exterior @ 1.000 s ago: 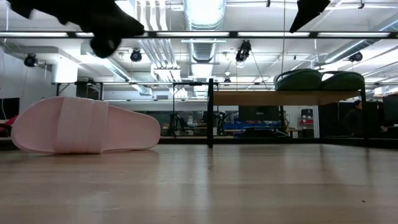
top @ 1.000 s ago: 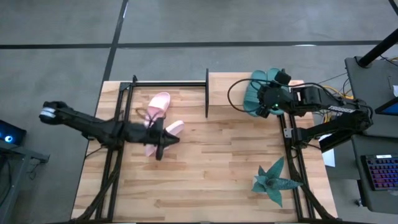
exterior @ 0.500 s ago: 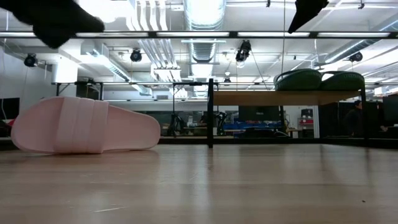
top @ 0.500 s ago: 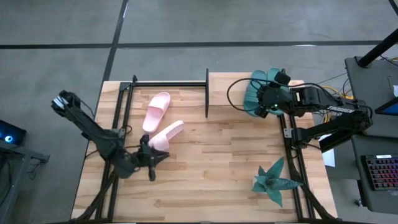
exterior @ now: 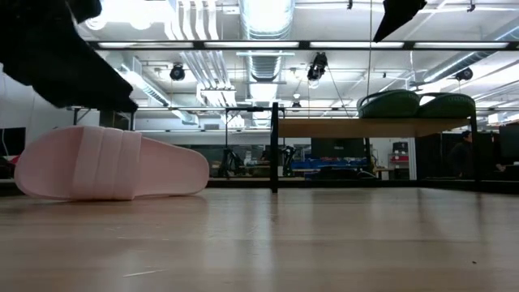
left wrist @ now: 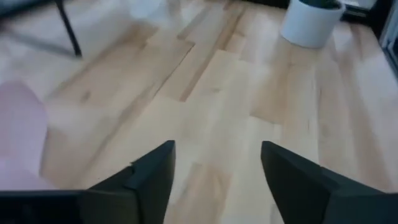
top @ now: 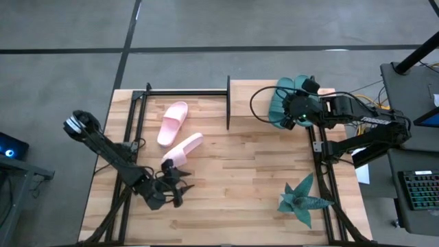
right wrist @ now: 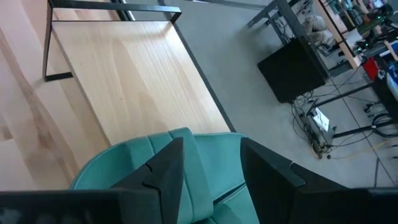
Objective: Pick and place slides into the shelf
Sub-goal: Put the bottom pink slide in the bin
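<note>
Two pale pink slides (top: 173, 122) (top: 184, 149) lie on the tabletop left of centre, and the low view shows one pink slide (exterior: 109, 162) on its side. Two dark teal slides (top: 280, 103) (exterior: 415, 104) sit side by side, soles down, on the right part of the shelf (top: 250, 96) (exterior: 324, 127). My right gripper (top: 289, 114) (right wrist: 211, 158) hangs open above the teal slides, touching nothing. My left gripper (top: 180, 192) (left wrist: 214, 162) stands open low over bare table, near of the pink slides, one pink slide (left wrist: 18, 124) off to its side.
A teal spiky plant (top: 302, 199) in a white pot (left wrist: 311, 22) stands at the table's near right. A black post (top: 228, 103) rises at the shelf's left end, and a black rail frame (top: 185, 91) runs along the far edge. Bare wood lies at the table's middle.
My left gripper has swung from above the nearer pink slide toward the table's near edge, sinking as it went, and has opened. Both pink slides lie where they were. My right gripper has kept still.
</note>
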`<action>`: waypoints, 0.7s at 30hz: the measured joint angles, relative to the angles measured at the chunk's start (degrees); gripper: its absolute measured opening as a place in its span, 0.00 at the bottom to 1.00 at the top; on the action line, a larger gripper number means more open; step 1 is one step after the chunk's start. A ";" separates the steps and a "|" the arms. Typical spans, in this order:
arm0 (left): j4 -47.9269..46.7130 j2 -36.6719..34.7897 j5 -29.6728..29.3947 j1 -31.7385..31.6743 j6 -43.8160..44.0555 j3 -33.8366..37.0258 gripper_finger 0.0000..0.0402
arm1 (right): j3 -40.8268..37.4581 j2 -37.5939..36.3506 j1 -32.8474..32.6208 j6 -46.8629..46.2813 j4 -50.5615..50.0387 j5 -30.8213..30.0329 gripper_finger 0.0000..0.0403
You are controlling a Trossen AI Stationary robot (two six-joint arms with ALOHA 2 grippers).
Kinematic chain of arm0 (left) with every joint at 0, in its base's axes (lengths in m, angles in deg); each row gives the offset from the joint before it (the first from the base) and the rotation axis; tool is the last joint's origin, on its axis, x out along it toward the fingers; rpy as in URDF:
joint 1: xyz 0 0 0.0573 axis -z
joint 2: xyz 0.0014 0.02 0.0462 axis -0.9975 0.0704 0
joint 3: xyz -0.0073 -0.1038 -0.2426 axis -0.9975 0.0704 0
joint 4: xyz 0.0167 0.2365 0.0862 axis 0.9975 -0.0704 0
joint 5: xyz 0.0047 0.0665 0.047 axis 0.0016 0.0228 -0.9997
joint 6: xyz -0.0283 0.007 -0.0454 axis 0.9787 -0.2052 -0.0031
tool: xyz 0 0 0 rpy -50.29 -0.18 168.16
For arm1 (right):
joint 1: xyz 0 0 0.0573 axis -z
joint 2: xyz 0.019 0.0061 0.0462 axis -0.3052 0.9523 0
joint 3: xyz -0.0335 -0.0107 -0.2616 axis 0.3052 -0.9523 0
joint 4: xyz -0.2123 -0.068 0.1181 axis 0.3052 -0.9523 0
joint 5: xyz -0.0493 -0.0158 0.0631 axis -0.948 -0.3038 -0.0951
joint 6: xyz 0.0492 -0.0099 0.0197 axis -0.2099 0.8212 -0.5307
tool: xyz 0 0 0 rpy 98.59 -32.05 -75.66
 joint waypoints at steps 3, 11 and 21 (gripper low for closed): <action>-5.33 -1.15 6.07 0.19 8.90 -0.34 0.58 | 0.00 0.00 0.00 0.02 0.06 -0.01 0.36; -25.77 -2.45 13.61 2.64 28.08 -0.29 0.52 | -0.02 0.00 0.00 -0.51 0.35 0.00 0.36; -33.77 -2.45 10.49 3.04 27.43 -0.27 0.45 | -0.02 0.00 0.00 -0.44 1.01 0.00 0.35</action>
